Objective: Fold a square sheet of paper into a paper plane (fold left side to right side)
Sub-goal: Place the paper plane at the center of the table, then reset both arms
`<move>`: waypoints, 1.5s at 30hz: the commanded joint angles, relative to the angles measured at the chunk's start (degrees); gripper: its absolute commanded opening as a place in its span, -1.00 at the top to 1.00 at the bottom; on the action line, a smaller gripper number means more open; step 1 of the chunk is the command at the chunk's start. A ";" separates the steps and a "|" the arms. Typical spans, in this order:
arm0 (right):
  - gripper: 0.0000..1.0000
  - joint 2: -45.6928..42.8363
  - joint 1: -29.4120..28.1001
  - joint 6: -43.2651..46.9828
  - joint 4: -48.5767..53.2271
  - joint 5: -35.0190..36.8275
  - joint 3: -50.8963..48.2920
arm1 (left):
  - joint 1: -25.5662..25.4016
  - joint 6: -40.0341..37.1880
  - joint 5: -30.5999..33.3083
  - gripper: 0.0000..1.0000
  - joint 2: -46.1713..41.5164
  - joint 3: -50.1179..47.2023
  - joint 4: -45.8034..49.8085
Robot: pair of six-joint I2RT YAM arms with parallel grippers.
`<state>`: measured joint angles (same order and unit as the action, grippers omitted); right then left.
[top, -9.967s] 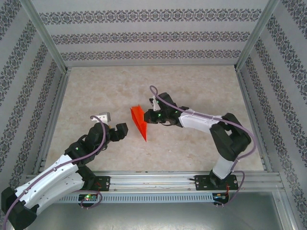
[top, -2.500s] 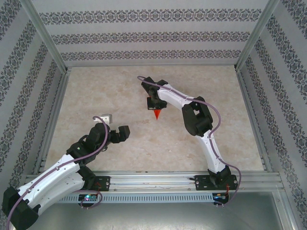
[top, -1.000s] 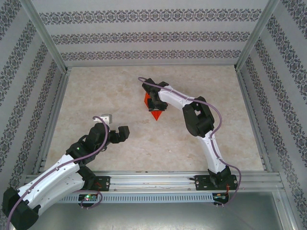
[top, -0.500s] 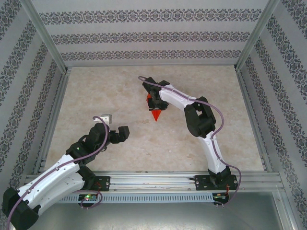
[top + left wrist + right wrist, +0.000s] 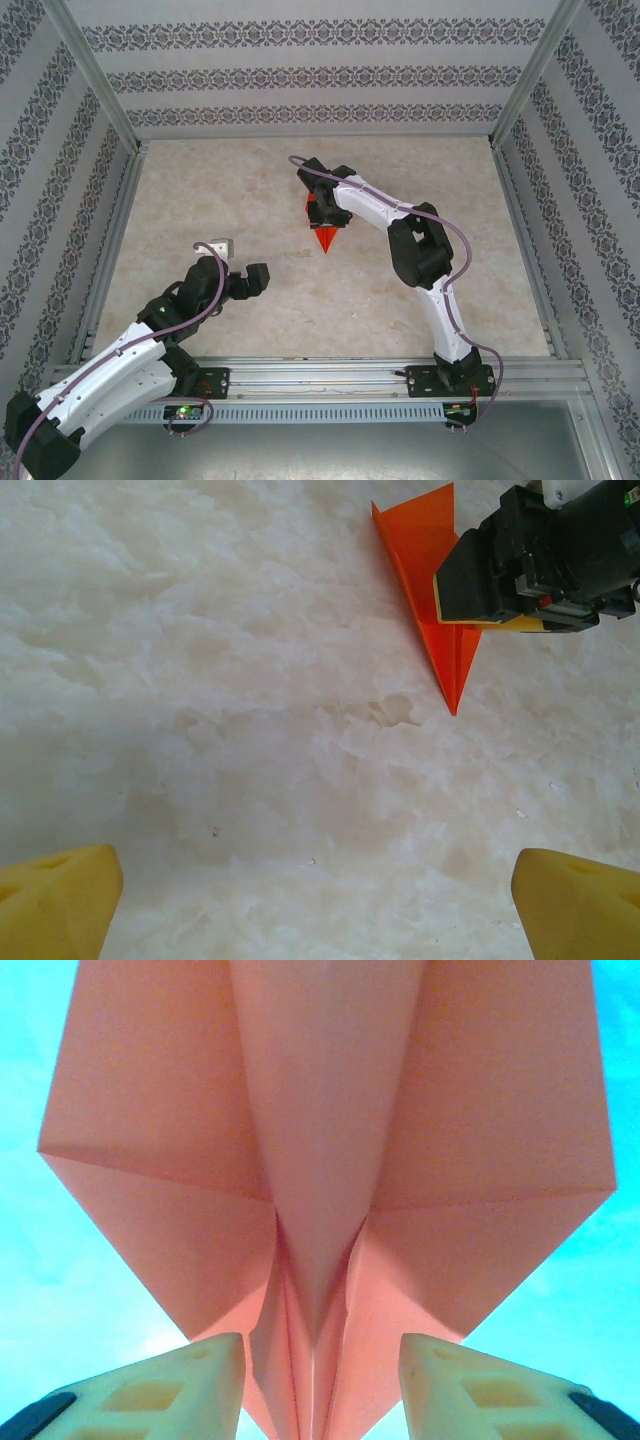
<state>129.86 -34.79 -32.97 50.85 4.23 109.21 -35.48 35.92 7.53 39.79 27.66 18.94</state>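
The paper plane (image 5: pixel 325 240) is a slim bright orange-red dart lying on the table at centre far, its point toward the near edge. My right gripper (image 5: pixel 321 214) hovers directly over its wide end and covers most of it. In the right wrist view the plane (image 5: pixel 320 1110) shows its wings and centre crease, and the gripper (image 5: pixel 320 1385) is open, its cream fingers (image 5: pixel 180 1385) straddling the keel with gaps on both sides. In the left wrist view the plane (image 5: pixel 430 580) lies ahead under the right gripper (image 5: pixel 525 565). My left gripper (image 5: pixel 258 276) is open and empty, well short of the plane; its own view shows it as (image 5: pixel 320 895).
The marbled beige table (image 5: pixel 200 200) is framed by metal rails (image 5: pixel 110 240) and patterned walls. Bare surface lies between the left gripper and the plane.
The right gripper stays over the plane at centre far; the orange shape under it went from wider to narrower within the last second. The left arm has not moved.
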 commanded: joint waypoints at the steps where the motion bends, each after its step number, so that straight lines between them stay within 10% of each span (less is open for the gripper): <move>1: 0.09 -3.36 -0.90 0.71 1.29 0.66 -1.05 | 1.03 -0.77 -0.31 -1.00 -0.64 1.83 0.87; 27: -0.47 -44.75 -3.11 7.78 -10.42 3.88 -32.83 | 2.76 2.97 -3.60 -1.00 -0.24 0.50 -3.04; 45: -0.96 -87.81 13.47 16.34 -22.93 10.45 -66.27 | 4.76 -5.14 2.76 -1.00 0.17 8.29 4.97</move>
<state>44.56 -23.99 -20.69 30.00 12.05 46.11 -31.83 33.28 8.49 40.23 34.50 21.12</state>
